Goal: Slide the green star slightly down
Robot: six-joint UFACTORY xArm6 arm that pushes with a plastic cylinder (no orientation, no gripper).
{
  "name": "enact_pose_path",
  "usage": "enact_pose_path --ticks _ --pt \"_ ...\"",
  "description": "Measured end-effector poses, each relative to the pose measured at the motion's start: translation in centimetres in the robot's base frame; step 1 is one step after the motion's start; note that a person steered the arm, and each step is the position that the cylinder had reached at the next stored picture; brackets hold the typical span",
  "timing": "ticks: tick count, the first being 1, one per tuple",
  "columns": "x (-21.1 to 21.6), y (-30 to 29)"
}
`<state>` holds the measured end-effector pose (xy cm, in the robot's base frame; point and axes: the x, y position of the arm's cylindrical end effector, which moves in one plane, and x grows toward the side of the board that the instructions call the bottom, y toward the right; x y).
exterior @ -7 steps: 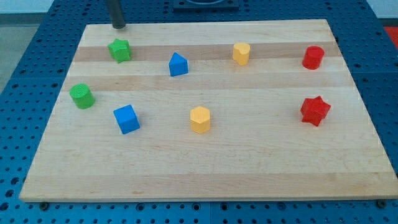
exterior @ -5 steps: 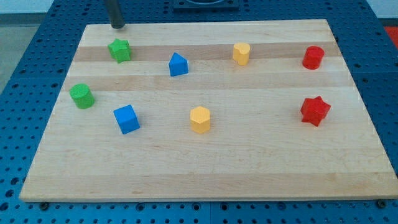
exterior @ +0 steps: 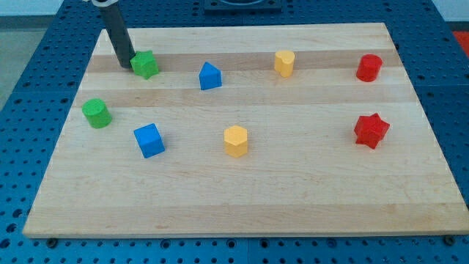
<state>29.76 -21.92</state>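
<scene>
The green star [exterior: 146, 64] lies near the top left of the wooden board [exterior: 293, 183]. My tip [exterior: 126, 64] rests on the board right against the star's left side, touching or nearly touching it. The rod rises from there toward the view's top left.
A green cylinder [exterior: 97, 114] lies below left of the star. A blue cube [exterior: 149, 140] and a blue triangular block [exterior: 210, 76] lie nearby. Two yellow blocks [exterior: 236, 141] [exterior: 284, 63], a red cylinder [exterior: 369, 67] and a red star [exterior: 371, 130] lie further right.
My tip has moved down from the board's top edge to the star's left side. The green star has shifted slightly right and down.
</scene>
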Motion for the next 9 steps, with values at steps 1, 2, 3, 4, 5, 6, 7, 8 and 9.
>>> enact_pose_path --ticks 1,2,3,4,5,6,7,8,9 --pt "4.7 0.4" --pt "6.6 0.5" --pt "6.1 0.5" --pt "-1.9 -0.1" --pt "-6.7 0.0" --pt "-2.8 4.7" --pt "-2.5 5.0" --pt "2.1 5.1" --pt "3.6 5.1"
